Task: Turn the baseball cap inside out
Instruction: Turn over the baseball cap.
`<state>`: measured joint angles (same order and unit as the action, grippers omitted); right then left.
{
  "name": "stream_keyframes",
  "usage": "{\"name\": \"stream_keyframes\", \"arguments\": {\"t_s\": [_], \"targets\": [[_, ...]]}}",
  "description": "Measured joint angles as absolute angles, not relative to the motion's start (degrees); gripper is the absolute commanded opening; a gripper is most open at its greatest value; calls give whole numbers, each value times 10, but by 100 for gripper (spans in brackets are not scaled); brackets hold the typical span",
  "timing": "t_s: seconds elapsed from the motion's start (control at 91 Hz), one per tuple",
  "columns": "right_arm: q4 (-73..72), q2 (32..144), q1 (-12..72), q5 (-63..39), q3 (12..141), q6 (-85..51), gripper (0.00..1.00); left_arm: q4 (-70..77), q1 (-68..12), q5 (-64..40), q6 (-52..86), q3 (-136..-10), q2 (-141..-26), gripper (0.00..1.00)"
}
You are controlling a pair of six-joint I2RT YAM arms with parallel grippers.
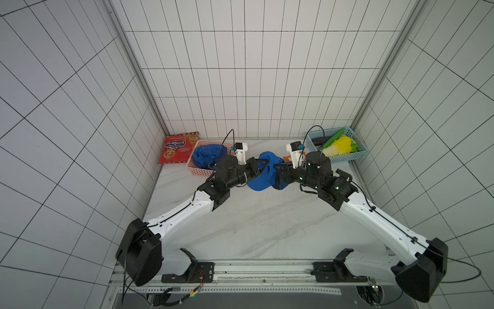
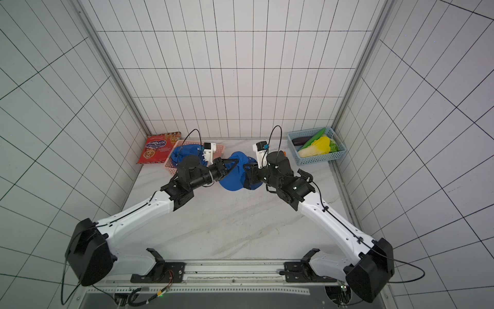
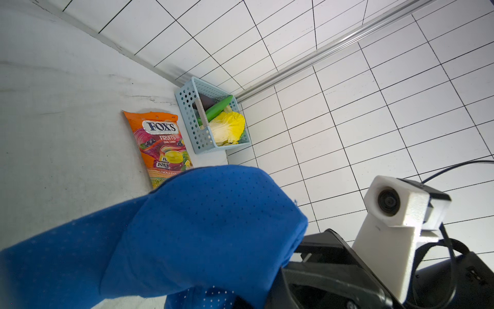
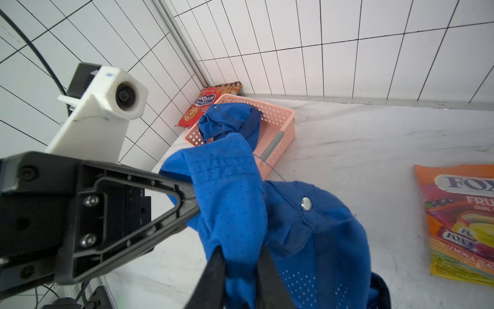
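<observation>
Beside blue cap, FOX'S FRUITS candy bag

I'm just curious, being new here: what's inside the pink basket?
Crumpled blue fabric, probably another cap, sits in the left part of the pink basket. Anything beneath it is covered.

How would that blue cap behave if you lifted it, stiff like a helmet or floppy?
Probably floppy: the blue cap folds and sags between the left gripper and right gripper, both shut on its fabric. Likely light, since its thin cloth is dotted with small holes. Unlikely to slip or roll; it bunches where pinched.
</observation>
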<state>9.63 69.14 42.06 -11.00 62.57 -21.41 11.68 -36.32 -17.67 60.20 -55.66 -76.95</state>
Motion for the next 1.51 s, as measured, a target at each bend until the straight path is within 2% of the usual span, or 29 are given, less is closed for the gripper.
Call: {"name": "stream_keyframes", "arguments": {"t_s": [0.11, 0.22, 0.363, 0.605, 0.704, 0.781, 0.825, 0.956, 1.033, 1.22, 1.506], "targets": [[100, 688, 404, -126, 626, -209, 0, 94, -340, -177, 588, -544, -750, 0], [109, 689, 359, -188, 640, -198, 0, 59, -325, -204, 550, -541, -729, 0], [171, 720, 317, -276, 704, -147, 0, 25, -318, -269, 473, -540, -701, 0], [257, 792, 305, -339, 765, -50, 0, -9, -294, -412, 387, -541, -692, 0], [272, 801, 302, -350, 772, -37, 18, -20, -292, -419, 381, -541, -695, 0], [272, 796, 295, -348, 773, -36, 45, -25, -290, -413, 391, -542, -698, 0], [270, 787, 286, -339, 773, -42, 57, -24, -289, -410, 401, -542, -701, 0], [231, 723, 262, -315, 733, -70, 78, -15, -286, -397, 442, -543, -713, 0], [208, 668, 259, -310, 693, -84, 83, -6, -286, -390, 465, -543, -717, 0], [126, 580, 271, -308, 583, -101, 84, 32, -284, -389, 515, -543, -724, 0], [62, 592, 347, -262, 488, -47, 86, 64, -284, -402, 561, -550, -745, 0]]}}
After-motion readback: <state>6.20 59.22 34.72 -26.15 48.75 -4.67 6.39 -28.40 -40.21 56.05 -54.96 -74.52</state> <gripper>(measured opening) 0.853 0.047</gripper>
